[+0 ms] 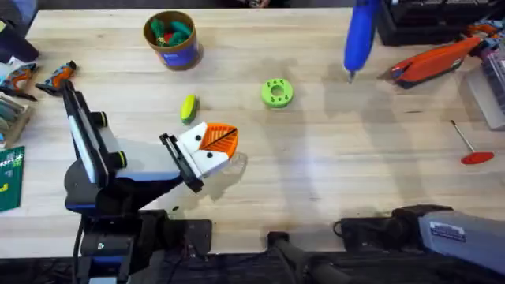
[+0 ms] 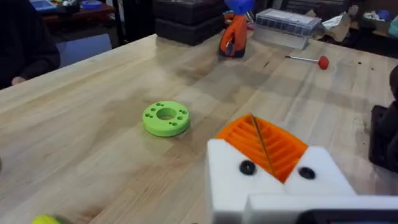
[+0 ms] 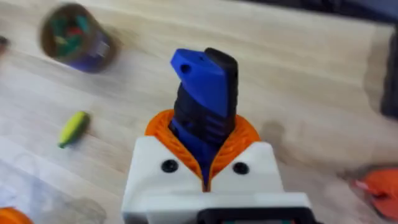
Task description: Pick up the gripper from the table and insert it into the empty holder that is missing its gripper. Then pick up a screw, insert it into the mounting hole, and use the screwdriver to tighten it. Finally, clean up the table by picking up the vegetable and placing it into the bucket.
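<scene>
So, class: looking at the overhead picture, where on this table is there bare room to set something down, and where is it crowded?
Free: the wide wood between the green disc and the red-handled driver, and the strip between the bucket and the screwdriver. Crowded: around the left gripper beside the vegetable, and the table's far right corner by the orange case.

The left pincer [image 2: 261, 146] has white fingers with orange ribbed pads pressed together over the wooden table [image 2: 93, 143]. A round green disc with holes [image 2: 166, 118] lies near it. Far back lies a thin red-handled driver [image 2: 309, 60].
</scene>
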`<control>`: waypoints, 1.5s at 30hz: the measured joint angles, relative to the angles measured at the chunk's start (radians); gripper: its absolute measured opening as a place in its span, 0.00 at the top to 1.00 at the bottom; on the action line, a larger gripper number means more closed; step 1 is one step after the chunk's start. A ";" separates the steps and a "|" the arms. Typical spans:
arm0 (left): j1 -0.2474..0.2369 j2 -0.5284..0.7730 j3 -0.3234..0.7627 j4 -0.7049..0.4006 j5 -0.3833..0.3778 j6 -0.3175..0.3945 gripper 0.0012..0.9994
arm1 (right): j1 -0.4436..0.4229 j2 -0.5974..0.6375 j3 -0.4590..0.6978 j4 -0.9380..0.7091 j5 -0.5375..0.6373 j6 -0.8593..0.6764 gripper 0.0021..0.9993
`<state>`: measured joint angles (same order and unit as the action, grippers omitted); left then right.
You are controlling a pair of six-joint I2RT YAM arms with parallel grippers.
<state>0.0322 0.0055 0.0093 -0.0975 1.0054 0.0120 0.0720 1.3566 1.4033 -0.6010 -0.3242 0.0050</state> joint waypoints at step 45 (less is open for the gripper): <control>0.000 0.000 0.000 0.000 0.000 0.000 0.99 | 0.583 0.073 -0.505 1.697 -0.516 0.434 0.98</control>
<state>0.0322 0.0055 0.0093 -0.0975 1.0054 0.0120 0.6554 1.4296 0.8986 1.0962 -0.8406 0.4387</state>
